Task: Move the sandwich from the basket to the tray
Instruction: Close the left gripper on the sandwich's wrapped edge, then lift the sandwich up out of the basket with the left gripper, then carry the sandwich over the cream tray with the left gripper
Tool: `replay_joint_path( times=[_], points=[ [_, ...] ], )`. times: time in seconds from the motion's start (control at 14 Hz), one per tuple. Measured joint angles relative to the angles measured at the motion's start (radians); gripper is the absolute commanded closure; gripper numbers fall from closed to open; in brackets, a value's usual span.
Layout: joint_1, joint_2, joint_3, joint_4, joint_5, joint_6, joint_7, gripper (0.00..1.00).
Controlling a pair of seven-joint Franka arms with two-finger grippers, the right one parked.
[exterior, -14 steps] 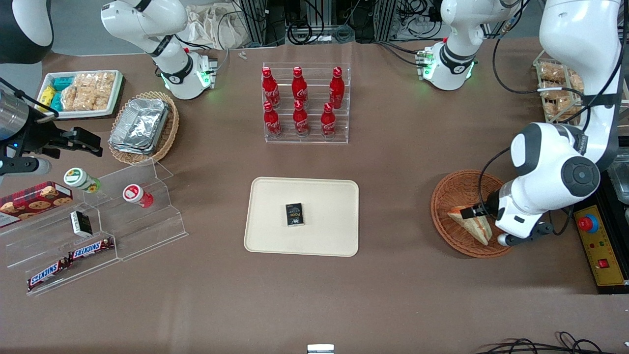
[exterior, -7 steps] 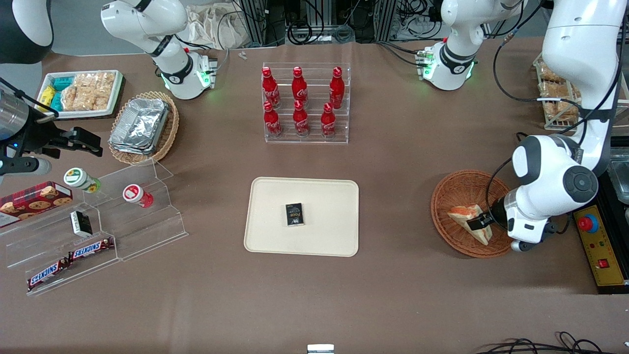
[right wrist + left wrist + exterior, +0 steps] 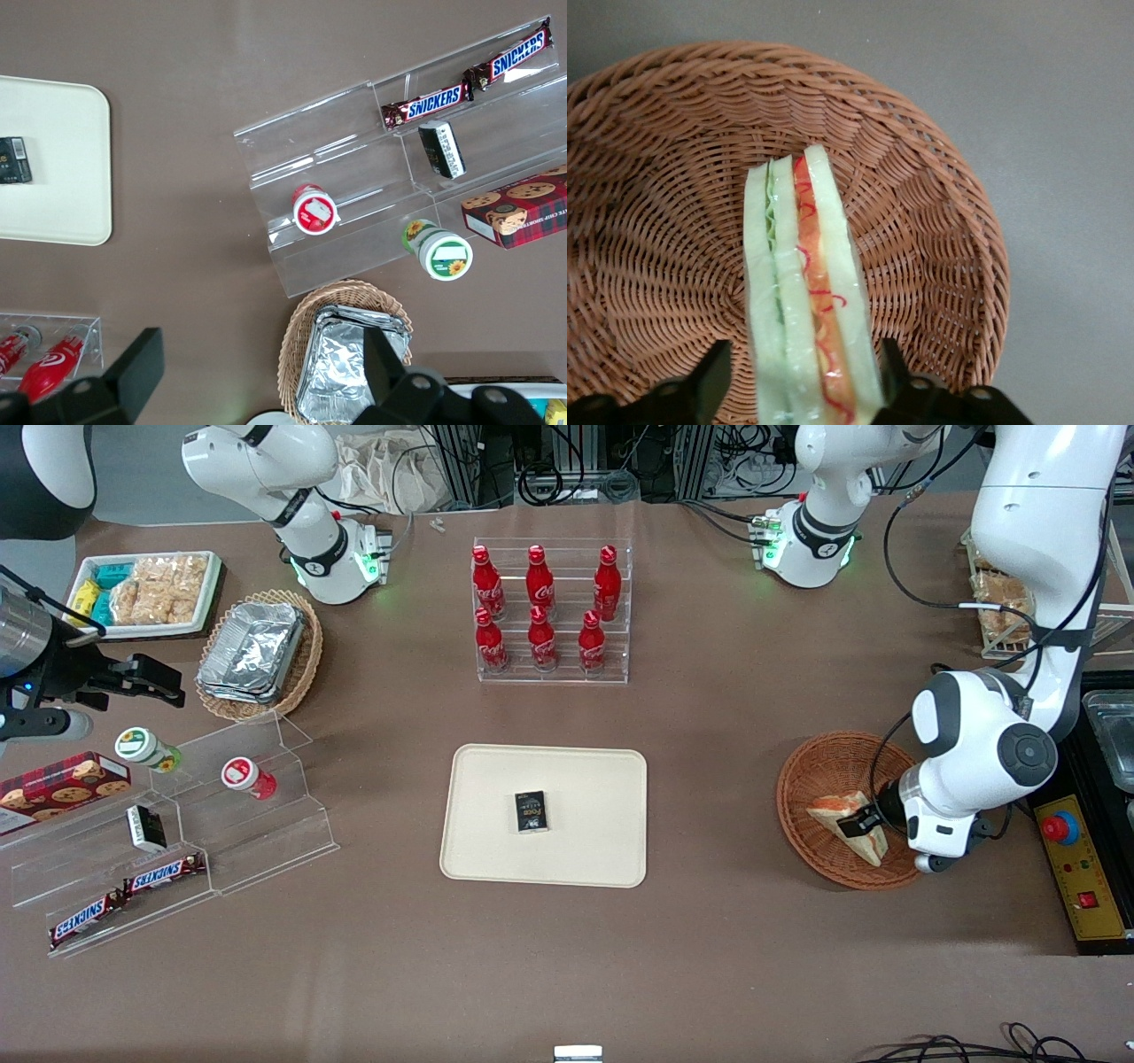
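Observation:
The sandwich (image 3: pixel 833 808), a white-bread wedge with orange and green filling, lies in the round reddish-brown basket (image 3: pixel 802 779) toward the working arm's end of the table. My left gripper (image 3: pixel 864 825) is down in the basket and open, straddling the sandwich. In the left wrist view the sandwich (image 3: pixel 802 266) runs between the two dark fingers (image 3: pixel 713 381); one finger stands a little apart from the bread, the other is close against it. The basket (image 3: pixel 921 177) shows all around. The cream tray (image 3: pixel 585 779) sits mid-table, also seen as the tray (image 3: pixel 53 159) in the right wrist view.
A small black box (image 3: pixel 531 811) lies on the tray. A clear rack of red bottles (image 3: pixel 549 611) stands farther from the camera than the tray. A yellow control box with a red button (image 3: pixel 1076 868) sits beside the basket. A foil-filled tan basket (image 3: pixel 257 651) and a stepped acrylic shelf (image 3: pixel 177 815) are toward the parked arm's end.
The left arm's wrist has shifted and turned slightly over the basket, bringing the fingers down around the sandwich. The sandwich stays in the basket.

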State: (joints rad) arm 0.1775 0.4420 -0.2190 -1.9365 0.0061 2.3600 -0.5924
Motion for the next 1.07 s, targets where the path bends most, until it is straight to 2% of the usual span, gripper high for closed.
replay_joint_path(
  times=[0.14, 0.36, 0.57, 0.79, 1.07],
  points=[
    [0.000, -0.001, 0.000, -0.001, 0.000, -0.003, -0.001, 0.91],
    [0.000, -0.028, -0.004, 0.009, 0.000, -0.075, -0.001, 0.98],
    [-0.003, -0.116, -0.020, 0.066, 0.000, -0.265, -0.001, 0.99],
    [-0.006, -0.196, -0.047, 0.194, 0.000, -0.495, -0.002, 0.99],
    [-0.008, -0.216, -0.104, 0.358, -0.001, -0.661, 0.011, 0.98]
  ],
)
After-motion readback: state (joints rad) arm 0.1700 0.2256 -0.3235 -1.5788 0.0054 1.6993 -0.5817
